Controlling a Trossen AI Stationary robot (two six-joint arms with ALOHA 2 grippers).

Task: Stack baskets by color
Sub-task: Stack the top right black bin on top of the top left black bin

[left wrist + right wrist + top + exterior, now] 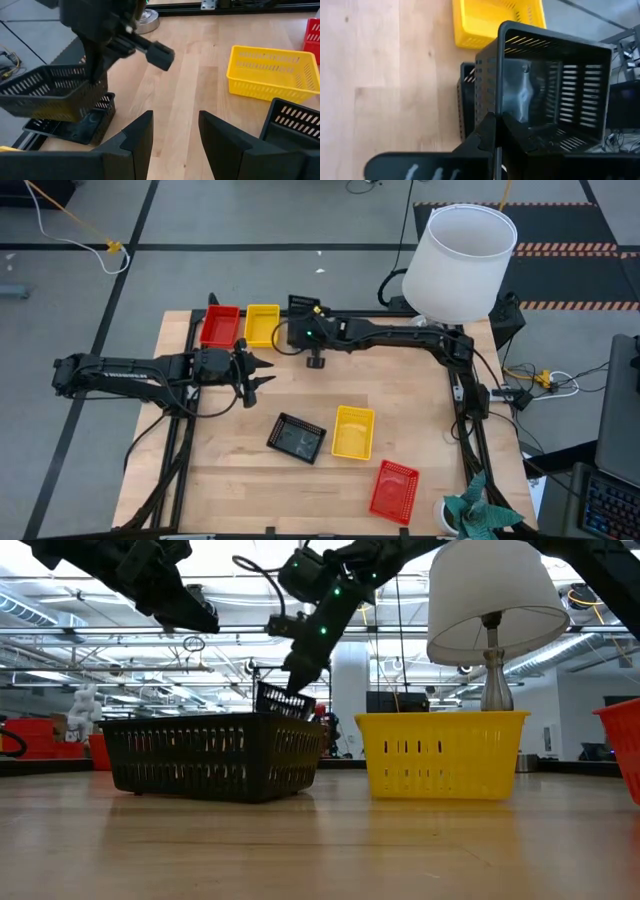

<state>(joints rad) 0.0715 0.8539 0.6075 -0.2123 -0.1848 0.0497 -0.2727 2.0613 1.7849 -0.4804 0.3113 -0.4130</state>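
Right pincer (496, 131) grips black basket (555, 85) — no writing legible.

The table (300, 490) was pale wood with a light plank grain. On it sat baskets in three colours, each with slotted mesh sides: a red basket (219, 326) and a yellow basket (262, 325) at the far edge, a black basket (297, 438), another yellow one (353, 432) and another red one (394, 491) nearer. Both arms were dark (nearly black), and the right gripper (496, 131) pinched a black basket's (555, 90) wall. The lampshade (462, 262) was plain white.
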